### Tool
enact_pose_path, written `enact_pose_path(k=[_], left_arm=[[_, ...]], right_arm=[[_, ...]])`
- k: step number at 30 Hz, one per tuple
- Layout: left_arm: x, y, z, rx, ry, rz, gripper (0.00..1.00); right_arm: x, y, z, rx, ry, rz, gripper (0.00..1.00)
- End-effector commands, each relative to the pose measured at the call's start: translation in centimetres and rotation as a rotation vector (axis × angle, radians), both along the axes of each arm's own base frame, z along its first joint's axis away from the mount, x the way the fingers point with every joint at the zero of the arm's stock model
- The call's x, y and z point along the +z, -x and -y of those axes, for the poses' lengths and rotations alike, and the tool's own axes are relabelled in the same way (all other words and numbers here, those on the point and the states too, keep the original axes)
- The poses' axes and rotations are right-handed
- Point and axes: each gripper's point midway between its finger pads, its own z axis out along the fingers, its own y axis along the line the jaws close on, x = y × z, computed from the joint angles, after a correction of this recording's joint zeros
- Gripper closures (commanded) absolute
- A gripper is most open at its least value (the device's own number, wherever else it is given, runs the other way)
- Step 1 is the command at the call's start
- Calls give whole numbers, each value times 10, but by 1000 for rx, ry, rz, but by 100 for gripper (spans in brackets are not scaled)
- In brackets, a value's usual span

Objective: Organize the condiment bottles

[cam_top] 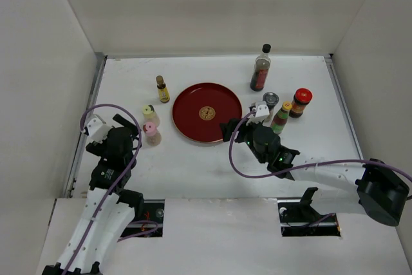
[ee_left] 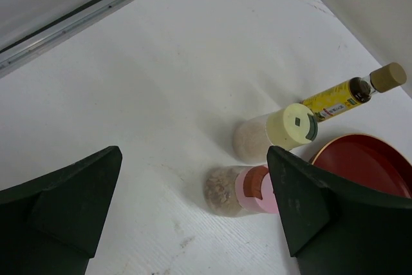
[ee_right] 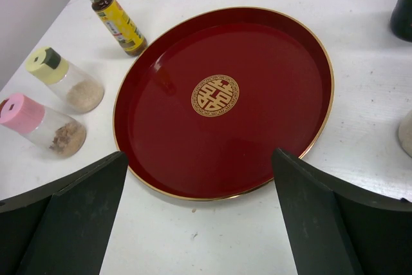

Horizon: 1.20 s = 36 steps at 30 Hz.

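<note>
Seven condiment bottles stand around the red round tray (cam_top: 193, 123). Left of it are the amber yellow-labelled bottle (cam_top: 162, 89), the pale yellow-green-capped bottle (cam_top: 149, 114) and the pink-capped bottle (cam_top: 152, 133). Right of it are the tall dark black-capped bottle (cam_top: 261, 69), the grey-lidded jar (cam_top: 271, 100), the green-red yellow-capped bottle (cam_top: 280, 118) and the red-lidded jar (cam_top: 300, 103). My left gripper (ee_left: 193, 159) is open and empty, just left of the pink-capped bottle (ee_left: 248, 189). My right gripper (ee_right: 199, 159) is open and empty at the tray's near right edge (ee_right: 270, 140).
White walls enclose the table on three sides. A metal rail (ee_left: 77, 20) runs along the left edge. The left wrist view also shows the pale-capped bottle (ee_left: 283, 130), amber bottle (ee_left: 351, 91) and tray rim (ee_left: 360, 159).
</note>
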Motion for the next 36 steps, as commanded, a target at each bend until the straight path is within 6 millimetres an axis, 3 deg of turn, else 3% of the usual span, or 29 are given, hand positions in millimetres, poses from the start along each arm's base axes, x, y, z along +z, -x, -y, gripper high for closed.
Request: enact_pose_path(k=[1, 9, 15, 23, 25, 26, 27, 29, 31, 33, 36], left_arm=[[16, -1, 0, 0, 12, 26, 0], [8, -7, 24, -103, -1, -4, 0], [27, -14, 49, -209, -66, 66, 0], [34, -15, 70, -292, -72, 120, 1], [34, -15, 75, -323, -83, 120, 24], [33, -14, 74, -322, -92, 110, 40], [31, -12, 72, -318, -102, 95, 49], [25, -10, 71, -327, -116, 51, 52], [12, -8, 76, -355, -132, -17, 46], [1, -6, 80, -374, -139, -71, 34], [-10, -5, 83, -375, -138, -105, 25]], right_arm=[[21, -1, -3, 3, -67, 34, 0], [12, -3, -13, 33, -44, 18, 0], [7, -4, -20, 48, -4, 16, 0], [0, 6, -39, 112, 58, 17, 0], [-1, 9, -43, 116, 56, 19, 0], [-1, 9, -43, 119, 54, 21, 3], [-1, 10, -44, 127, 54, 20, 24], [3, 11, -42, 126, 38, 23, 65], [3, 11, -39, 121, 28, 14, 87], [4, 13, -39, 137, 16, 7, 92], [11, 35, -61, 306, -25, 3, 89]])
